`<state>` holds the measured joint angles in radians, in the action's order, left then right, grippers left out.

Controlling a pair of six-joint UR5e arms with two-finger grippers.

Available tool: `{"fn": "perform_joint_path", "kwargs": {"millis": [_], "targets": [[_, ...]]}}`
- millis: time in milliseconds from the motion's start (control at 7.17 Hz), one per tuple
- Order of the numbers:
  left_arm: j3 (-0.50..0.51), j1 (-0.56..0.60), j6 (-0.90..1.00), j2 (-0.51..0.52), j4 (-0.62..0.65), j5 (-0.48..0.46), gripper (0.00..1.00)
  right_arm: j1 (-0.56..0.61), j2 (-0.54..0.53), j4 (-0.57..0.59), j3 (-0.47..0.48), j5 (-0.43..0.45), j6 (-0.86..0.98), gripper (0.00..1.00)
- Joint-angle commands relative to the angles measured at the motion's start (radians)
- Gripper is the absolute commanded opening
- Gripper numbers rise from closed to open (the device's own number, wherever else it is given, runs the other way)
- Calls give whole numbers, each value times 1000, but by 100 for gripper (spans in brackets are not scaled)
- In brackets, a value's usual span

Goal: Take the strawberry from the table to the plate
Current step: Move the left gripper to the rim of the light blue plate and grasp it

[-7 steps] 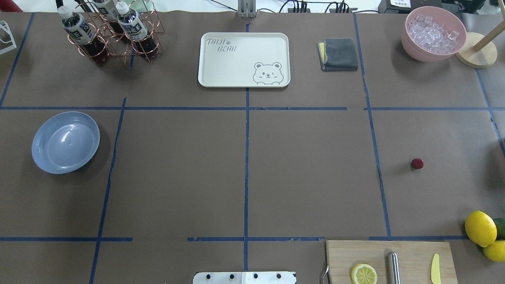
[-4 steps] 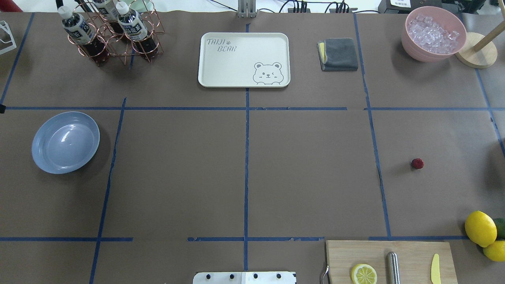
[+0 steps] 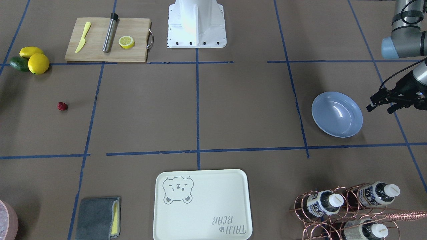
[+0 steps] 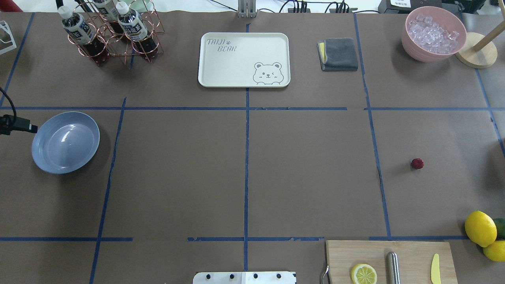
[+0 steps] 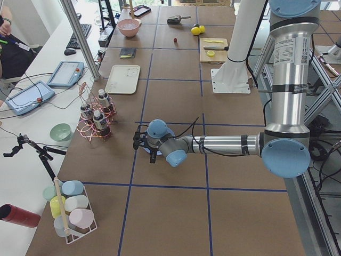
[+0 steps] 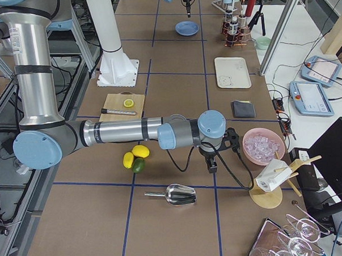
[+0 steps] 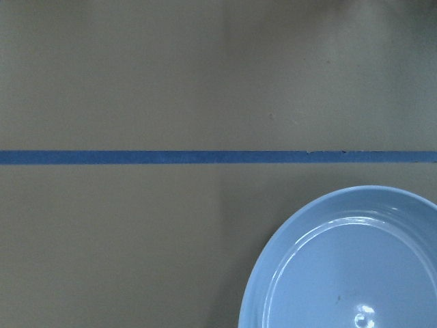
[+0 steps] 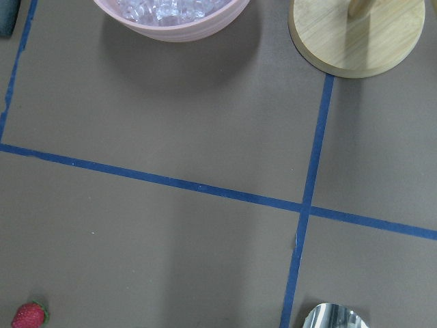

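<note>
The strawberry point(image 4: 417, 163) lies alone on the brown table point(image 4: 307, 173), right of centre. It also shows at the left in the front-facing view point(image 3: 62, 106) and in the lower left corner of the right wrist view point(image 8: 29, 316). The light-blue plate point(image 4: 65, 142) sits empty at the far left. My left gripper point(image 3: 380, 107) hovers just beside the plate's point(image 3: 337, 114) outer rim with its fingers apart and nothing between them. My right gripper point(image 6: 211, 162) shows only in the exterior right view, high over the table near the pink bowl; it is open.
A cutting board point(image 4: 390, 260) with a lemon half, a metal rod and a yellow knife lies at the near right, with lemons point(image 4: 480, 228) beside it. At the back stand a bottle rack point(image 4: 114, 35), a bear tray point(image 4: 244, 59), a grey cloth point(image 4: 338, 54) and an ice bowl point(image 4: 433, 33).
My left gripper has come into the overhead view from the left edge and now reaches the plate's left rim. The strawberry and plate have not moved.
</note>
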<state>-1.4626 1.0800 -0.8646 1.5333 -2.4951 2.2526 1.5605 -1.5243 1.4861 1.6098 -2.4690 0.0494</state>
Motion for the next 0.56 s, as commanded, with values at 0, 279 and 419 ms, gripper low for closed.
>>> {"fn": "perform_joint_path", "kwargs": {"millis": [0,279,419], "targets": [[11,-57,-57,-1,-39,-57,88,-3,1,-1,1,-1,1,100],[19,-69,-56,-1,-39,-61,70,-3,1,-1,-1,1,3,100],[21,-74,-56,-1,-38,-61,66,-3,1,-1,-1,1,3,100]]}}
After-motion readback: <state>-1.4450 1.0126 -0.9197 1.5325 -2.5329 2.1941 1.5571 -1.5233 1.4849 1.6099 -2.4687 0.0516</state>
